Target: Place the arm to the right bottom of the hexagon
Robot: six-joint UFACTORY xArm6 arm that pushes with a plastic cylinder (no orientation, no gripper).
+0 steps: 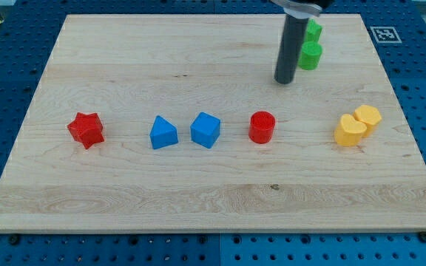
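Observation:
My dark rod comes down from the view's top, and my tip (284,81) rests on the wooden board (198,199) in its upper right part. The yellow hexagon (368,116) lies at the view's right, touching a yellow heart-like block (350,130) at its lower left. My tip is well to the upper left of the hexagon and apart from it. A green round block (310,56) sits just right of my tip. A second green block (314,31) sits above it, its shape partly hidden by the rod.
A red cylinder (262,127) lies below my tip. A blue cube (205,130) and a blue triangle (163,134) lie to its left. A red star (86,130) lies at the far left. A blue pegboard surface (420,44) surrounds the board.

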